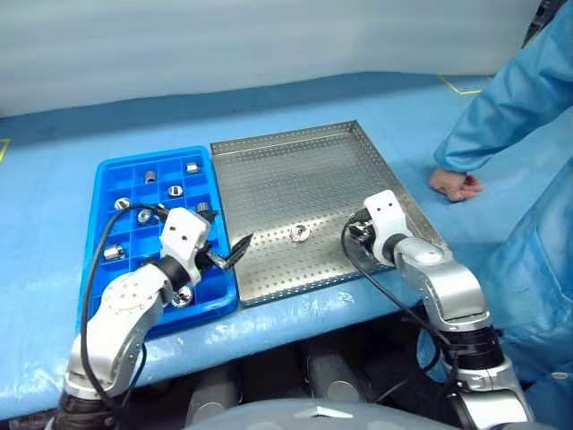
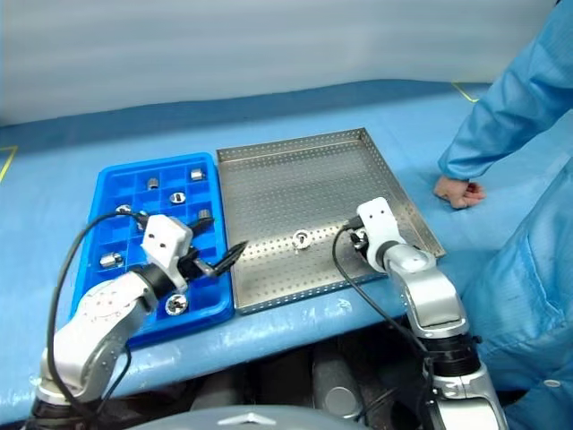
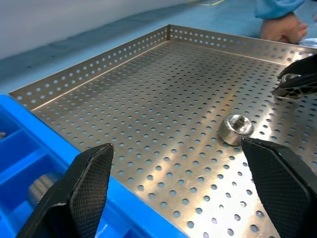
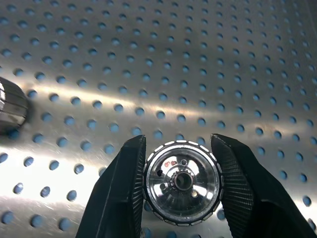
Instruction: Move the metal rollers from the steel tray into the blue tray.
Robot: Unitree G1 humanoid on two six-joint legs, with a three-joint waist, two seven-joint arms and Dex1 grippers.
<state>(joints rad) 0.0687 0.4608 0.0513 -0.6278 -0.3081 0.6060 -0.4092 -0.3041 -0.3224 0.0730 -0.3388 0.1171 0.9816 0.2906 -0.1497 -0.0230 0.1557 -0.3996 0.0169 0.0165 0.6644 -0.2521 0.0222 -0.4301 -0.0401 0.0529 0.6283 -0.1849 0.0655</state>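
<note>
The steel tray (image 1: pixel 286 175) lies in the middle of the blue table, and the blue tray (image 1: pixel 106 179) sits against its left side with several metal rollers (image 1: pixel 174 191) in its compartments. One metal roller (image 1: pixel 299 234) lies loose on the steel tray's perforated floor. My right gripper (image 4: pixel 178 141) is shut on another roller (image 4: pixel 181 181), just above the steel tray's floor near its front right part. My left gripper (image 1: pixel 235 252) is open and holds nothing. It hovers over the seam between the two trays, with the loose roller (image 3: pixel 236 129) ahead of its fingers.
A person in a blue coverall stands at the right, with a fist (image 1: pixel 454 184) resting on the table just past the steel tray's right rim. The table's front edge runs close below both trays.
</note>
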